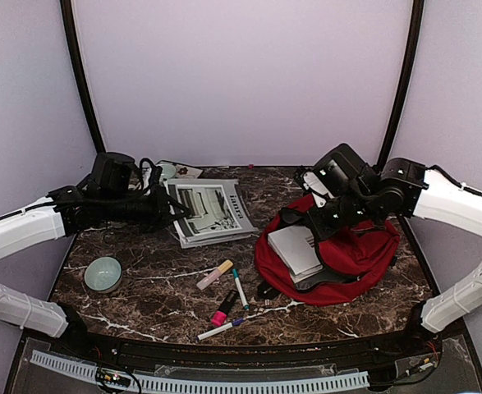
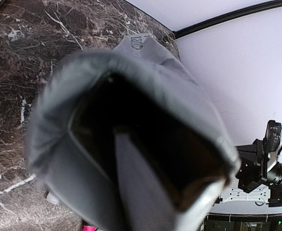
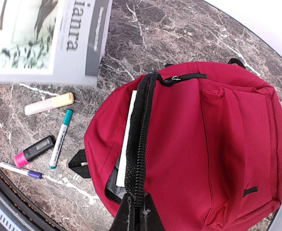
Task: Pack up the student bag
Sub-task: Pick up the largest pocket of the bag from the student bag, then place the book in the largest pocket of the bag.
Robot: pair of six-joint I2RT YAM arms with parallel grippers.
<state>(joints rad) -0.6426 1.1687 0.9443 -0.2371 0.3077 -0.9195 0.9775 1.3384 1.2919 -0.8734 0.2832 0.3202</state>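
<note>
On the near part of the dark marble-patterned table (image 1: 150, 254), 4 writing tools are seen lying loose: a purple-tipped pen (image 1: 220, 330) nearest, then a pink highlighter (image 1: 222, 309) with a black body, a slim white marker (image 1: 239, 287) with a teal cap, and a cream highlighter (image 1: 214, 274). All are small, hard plastic cylinders, and they are judged likely to roll if nudged. At the near left, apart from them, a pale green glazed bowl (image 1: 103, 273) is set upright.

Just right of the pens, the student bag (image 1: 339, 254) is laid flat on the right side of the table. It is made of soft red fabric, and its mouth is turned to the left. A white book (image 1: 294, 250) is seen partly inside the main compartment, against grey lining. The right gripper (image 3: 133, 214) is clenched on the black zip tape at the rim of the opening.

Farther off, left of centre, a grey-spined magazine (image 1: 212, 212) is held up above the table. The left gripper (image 1: 173, 209) is closed at its left edge and appears to grasp it; the left wrist view is filled by a blurred grey sheet.

The step in hand is judged to be the holding open of the bag so that the magazine can be loaded. For the next move, the rim would need to be lifted and the limp magazine slid in beside the book. Sagging of both fabric and paper is to be expected.
</note>
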